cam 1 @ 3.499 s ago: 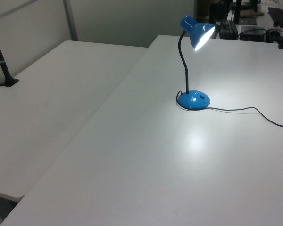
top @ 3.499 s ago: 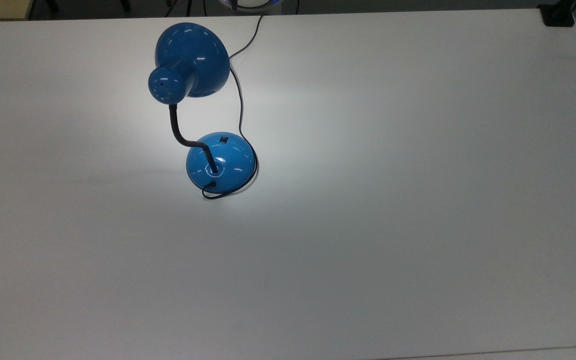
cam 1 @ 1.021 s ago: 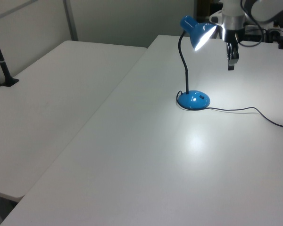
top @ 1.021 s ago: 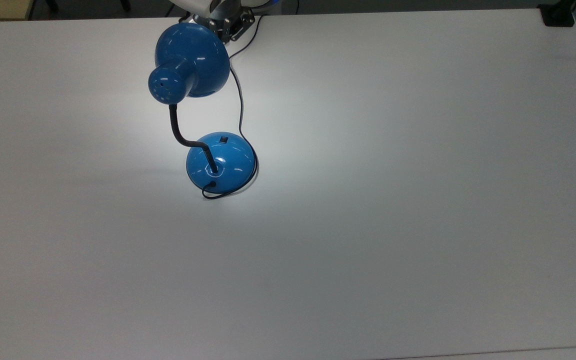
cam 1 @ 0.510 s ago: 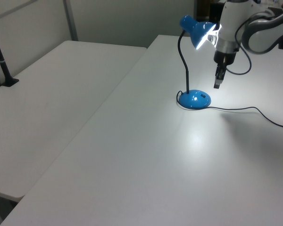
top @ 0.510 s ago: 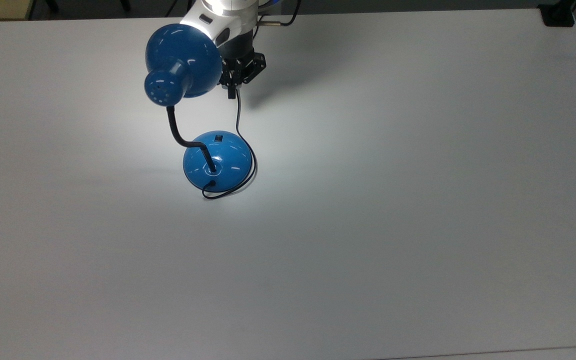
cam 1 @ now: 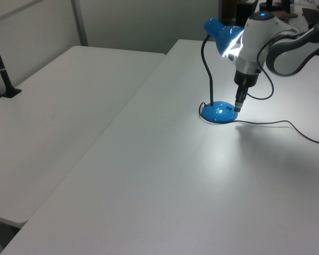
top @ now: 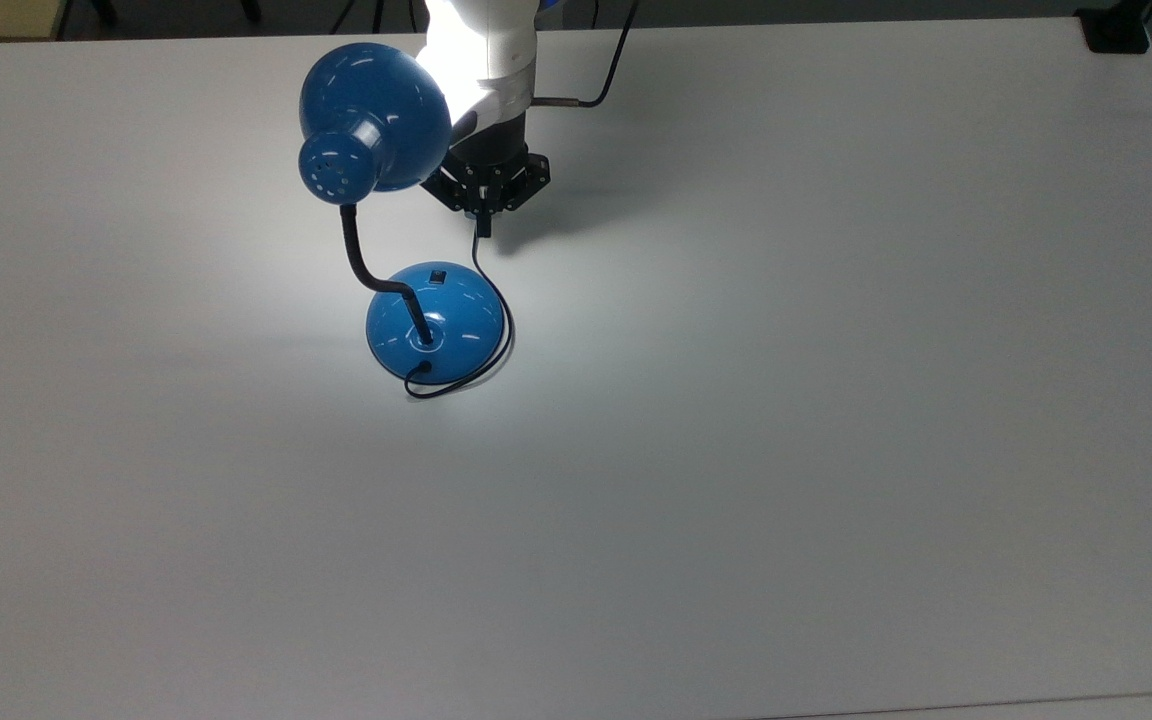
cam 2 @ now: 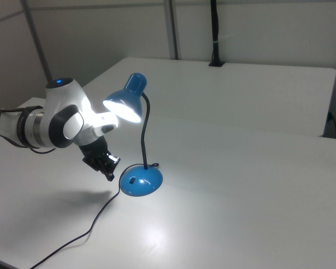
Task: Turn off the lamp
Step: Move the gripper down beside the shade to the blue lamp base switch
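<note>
- One blue desk lamp (top: 436, 322) stands on the white desk (top: 836, 400), its domed base left of centre in the top view; it is lit, throwing a bright patch on the desk.
- One bell-shaped shade (cam 2: 123, 103) on one black gooseneck (cam 1: 206, 69); in the top view the shade lies at 11 o'clock from the base.
- One small black switch (top: 437, 278) sits at the base's 12 o'clock edge in the top view.
- One thin black cord (cam 2: 84, 232) curls round the base and trails across the desk.
- One pincer (top: 483, 226), fingers narrow and holding nothing, hangs just beside the base at 1 o'clock in the top view, beside the shade.
- A second white desk (cam 1: 53, 106) adjoins at the left view's left.
</note>
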### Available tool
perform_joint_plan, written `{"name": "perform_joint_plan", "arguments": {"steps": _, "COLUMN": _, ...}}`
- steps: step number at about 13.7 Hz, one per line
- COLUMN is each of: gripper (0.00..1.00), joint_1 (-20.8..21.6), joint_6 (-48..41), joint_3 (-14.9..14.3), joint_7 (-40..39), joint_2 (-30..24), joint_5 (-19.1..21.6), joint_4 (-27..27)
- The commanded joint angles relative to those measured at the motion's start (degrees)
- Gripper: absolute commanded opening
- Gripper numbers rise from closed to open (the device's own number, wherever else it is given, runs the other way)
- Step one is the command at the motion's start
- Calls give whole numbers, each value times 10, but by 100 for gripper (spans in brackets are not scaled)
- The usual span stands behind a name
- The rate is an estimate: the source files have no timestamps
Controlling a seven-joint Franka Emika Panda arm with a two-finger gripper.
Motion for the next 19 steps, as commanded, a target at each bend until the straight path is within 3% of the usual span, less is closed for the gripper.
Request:
{"name": "perform_joint_plan", "arguments": {"steps": 1, "gripper": 0, "joint_1": 5, "joint_6": 58, "joint_3": 0, "joint_7": 100, "joint_2": 24, "joint_5": -64, "joint_4": -7}}
{"name": "perform_joint_plan", "arguments": {"steps": 8, "gripper": 0, "joint_1": -13, "joint_6": 73, "joint_3": 0, "joint_7": 188, "joint_2": 19, "joint_5": -75, "joint_4": -10}}
{"name": "perform_joint_plan", "arguments": {"steps": 12, "gripper": 0, "joint_1": -22, "joint_6": 74, "joint_3": -1, "joint_7": 228, "joint_2": 21, "joint_5": -108, "joint_4": -9}}
{"name": "perform_joint_plan", "arguments": {"steps": 19, "gripper": 0, "joint_1": -36, "joint_6": 74, "joint_3": -1, "joint_7": 238, "joint_2": 25, "joint_5": -134, "joint_4": -6}}
